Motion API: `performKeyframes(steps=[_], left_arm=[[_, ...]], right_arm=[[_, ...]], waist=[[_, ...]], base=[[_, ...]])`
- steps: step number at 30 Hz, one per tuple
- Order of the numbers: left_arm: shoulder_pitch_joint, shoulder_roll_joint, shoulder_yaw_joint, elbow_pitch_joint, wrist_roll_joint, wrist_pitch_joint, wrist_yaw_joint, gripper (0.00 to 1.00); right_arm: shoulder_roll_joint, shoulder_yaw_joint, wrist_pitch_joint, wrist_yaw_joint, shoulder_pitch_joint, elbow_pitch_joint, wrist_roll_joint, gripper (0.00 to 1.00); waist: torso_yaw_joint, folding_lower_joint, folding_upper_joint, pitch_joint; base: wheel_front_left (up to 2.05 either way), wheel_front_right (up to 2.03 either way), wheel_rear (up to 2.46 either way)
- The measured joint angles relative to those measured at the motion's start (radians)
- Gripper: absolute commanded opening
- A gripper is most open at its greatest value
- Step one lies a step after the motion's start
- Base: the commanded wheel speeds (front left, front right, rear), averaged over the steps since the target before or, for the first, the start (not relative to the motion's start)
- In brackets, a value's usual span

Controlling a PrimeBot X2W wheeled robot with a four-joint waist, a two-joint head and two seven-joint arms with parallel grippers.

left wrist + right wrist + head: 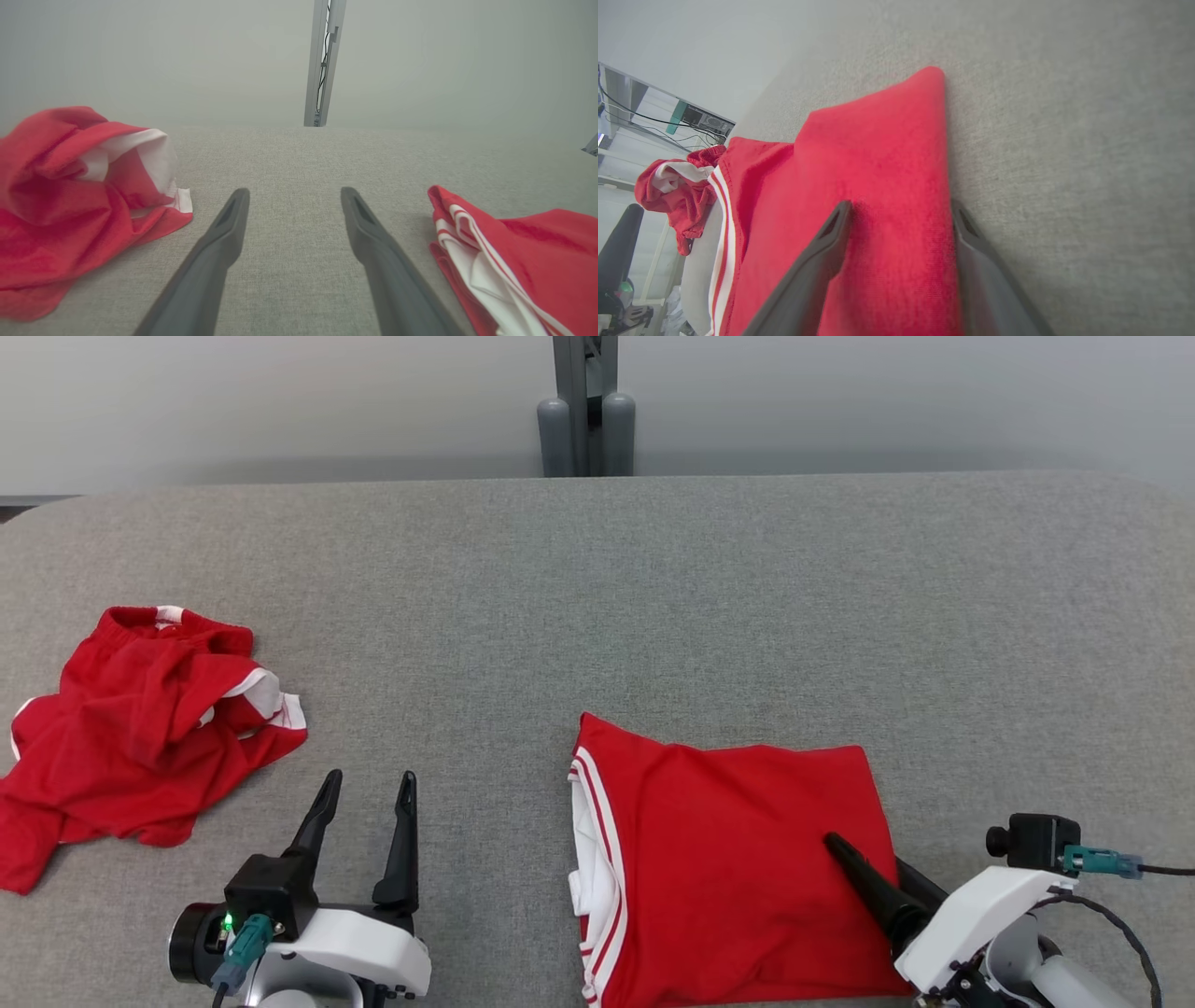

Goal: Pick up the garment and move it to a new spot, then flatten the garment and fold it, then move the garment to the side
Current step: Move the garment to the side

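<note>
two red garments on the grey desk [653, 597].

head view: the folded garment [738, 859] lies centre-right and the crumpled garment [140, 737] far left. your left hand [369, 779] is spread and empty over bare desk between them. your right hand [864, 854] sits at the folded garment's right edge.

left wrist view: left hand [294, 193] wide open, holding nothing. the folded garment [537, 252] lies off to its right, apart.

right wrist view: right hand [900, 207] open, gripping nothing, with one finger over the cloth and the other just beside its edge. that edge of the folded garment [878, 140] runs along the fingers.

judgement: the right arm is nearer for the move aside.
</note>
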Motion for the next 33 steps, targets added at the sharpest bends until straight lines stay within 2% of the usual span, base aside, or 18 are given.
performKeyframes(steps=[8, 9, 11, 15, 20, 24, 33], left_arm=[[-0.016, 0.001, -0.016, -0.008, 0.004, 0.0, -0.001, 1.0], [-0.016, 0.001, -0.022, -0.006, 0.012, 0.0, -0.002, 1.0], [-0.016, 0.0, -0.033, -0.003, 0.02, 0.0, -0.009, 1.0], [-0.051, 0.001, -0.06, -0.009, 0.021, 0.0, -0.009, 1.0], [-0.101, 0.0, -0.122, -0.008, 0.03, 0.0, -0.017, 1.0], [-0.147, 0.0, -0.183, -0.016, 0.03, 0.0, -0.022, 1.0], [-0.267, 0.0, -0.31, -0.046, 0.018, 0.0, -0.01, 1.0]], right_arm=[[-0.015, 0.077, 0.009, 0.001, -0.052, 0.0, 0.077, 1.0], [-0.018, 0.086, 0.007, 0.001, -0.061, 0.003, 0.087, 0.78], [-0.037, 0.115, 0.007, 0.003, -0.084, 0.017, 0.079, 0.0], [-0.112, 0.187, -0.004, 0.004, -0.152, 0.025, 0.04, 0.0], [-0.228, 0.226, -0.016, 0.004, -0.236, 0.034, 0.013, 0.0], [-0.304, 0.229, -0.023, 0.004, -0.268, 0.039, 0.052, 0.0], [-0.498, 0.236, -0.063, 0.004, -0.339, 0.089, 0.042, 0.0]], waist=[[0.024, 0.0, 0.0, 0.026], [0.024, 0.0, 0.0, 0.028], [0.022, 0.0, 0.0, 0.035], [0.014, 0.0, 0.0, 0.064], [0.003, 0.0, 0.0, 0.109], [-0.008, 0.0, -0.0001, 0.149], [-0.035, 0.0, 0.0, 0.256]], base=[[0.0, 0.0, 0.0], [0.0, 0.0, 0.0], [0.0, 0.0, 0.0], [0.0, 0.0, 0.0], [0.0, 0.0, 0.0], [0.0, 0.0, 0.0], [0.0, 0.0, 0.0]])
